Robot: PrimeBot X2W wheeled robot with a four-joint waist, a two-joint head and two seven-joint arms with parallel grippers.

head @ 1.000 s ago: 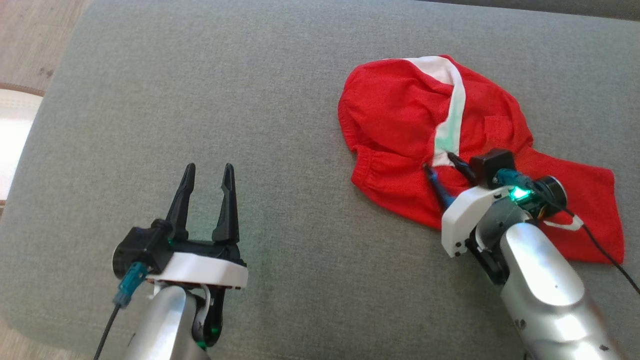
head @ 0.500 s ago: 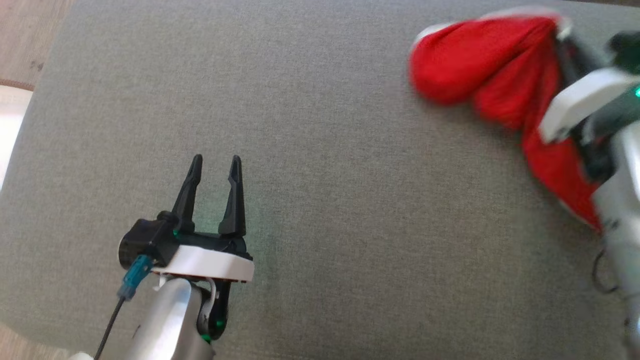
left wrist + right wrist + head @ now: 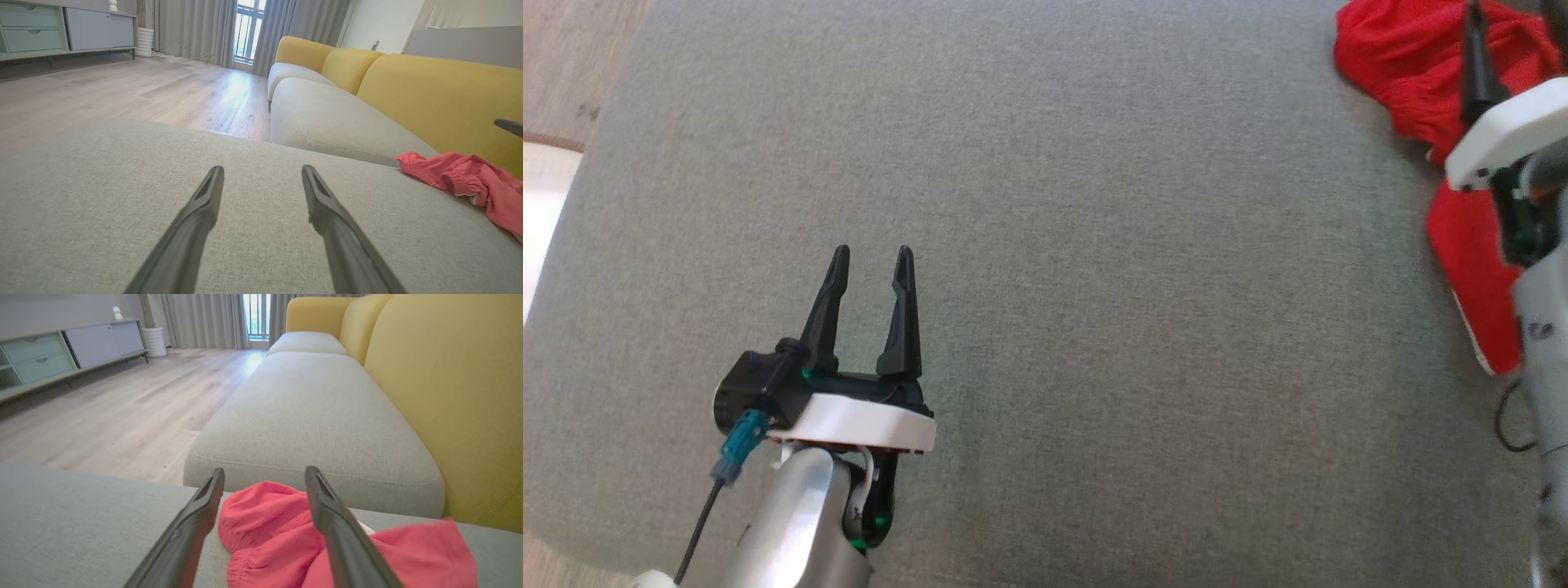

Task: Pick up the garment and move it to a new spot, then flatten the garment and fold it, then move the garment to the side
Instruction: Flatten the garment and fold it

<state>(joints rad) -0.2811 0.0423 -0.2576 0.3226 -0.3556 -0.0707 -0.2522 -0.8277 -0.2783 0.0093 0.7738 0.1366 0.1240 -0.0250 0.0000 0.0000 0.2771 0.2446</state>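
The red garment (image 3: 1421,65) lies bunched on the grey cushion (image 3: 1094,286) at the far upper right of the head view. It is also in the right wrist view as a crumpled pink-red heap (image 3: 269,522) and in the left wrist view at the right edge (image 3: 470,179). My right gripper (image 3: 264,475) hovers just above the garment with its fingers spread apart and nothing pinched between them; one dark finger (image 3: 1474,57) rises over the cloth. My left gripper (image 3: 870,257) stands open over bare cushion at the lower left, far from the garment.
Yellow sofa backrests (image 3: 449,396) rise behind the cushion, and a second grey seat cushion (image 3: 310,416) lies beyond a gap. Wooden floor (image 3: 122,85) and a low cabinet (image 3: 61,351) are off to the left. The cushion's left edge (image 3: 572,212) borders the floor.
My right gripper carried the garment up and to the right across the cushion, then let it go and opened. The left gripper stayed put; the head view shifted slightly.
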